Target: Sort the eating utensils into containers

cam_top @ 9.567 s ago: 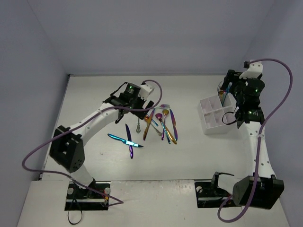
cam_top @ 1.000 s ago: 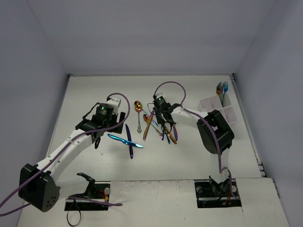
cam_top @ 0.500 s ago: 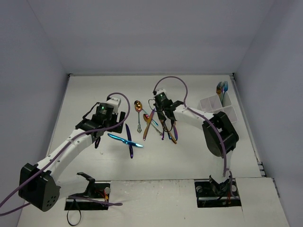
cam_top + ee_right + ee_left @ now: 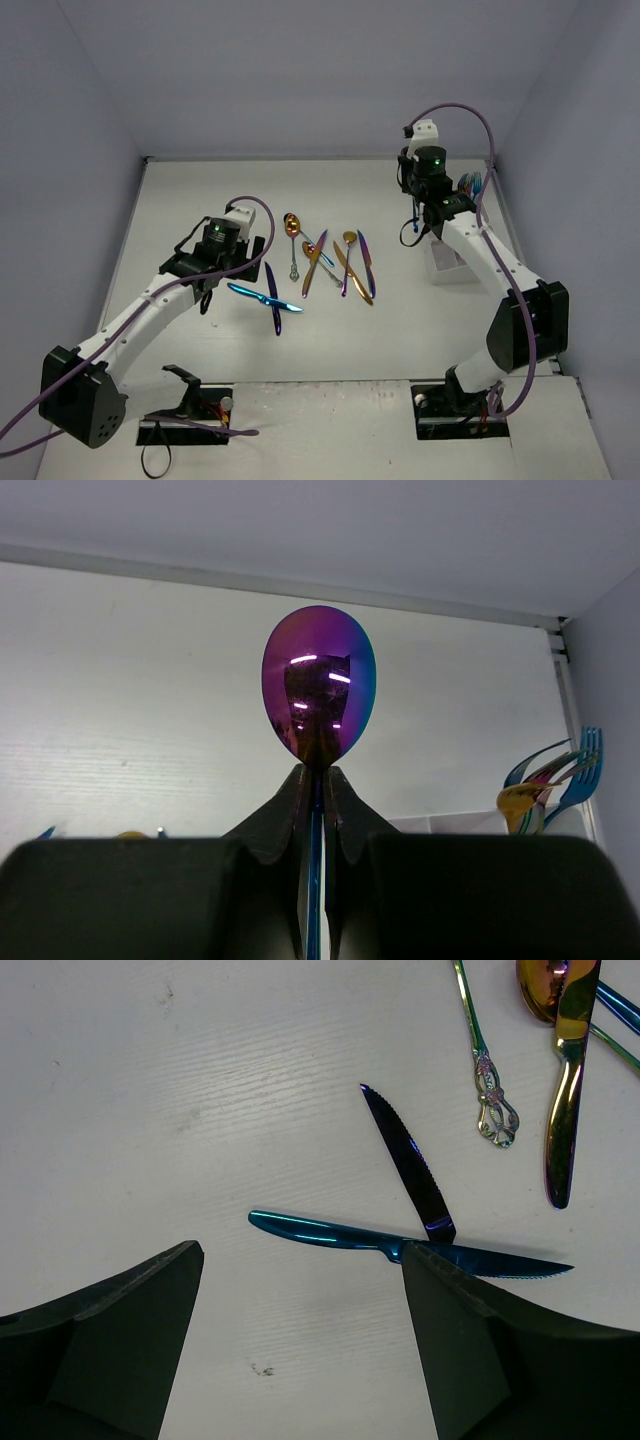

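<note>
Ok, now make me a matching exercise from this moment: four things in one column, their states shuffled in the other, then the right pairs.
Things:
1. purple spoon
2. teal knife
3. blue fork
4. left gripper

States:
A. open, above the table
B. standing in the white caddy
C. clamped in the right gripper
D. lying flat, crossed with a dark blue knife

Pairs: 1-C, 2-D, 3-B, 4-A.
</note>
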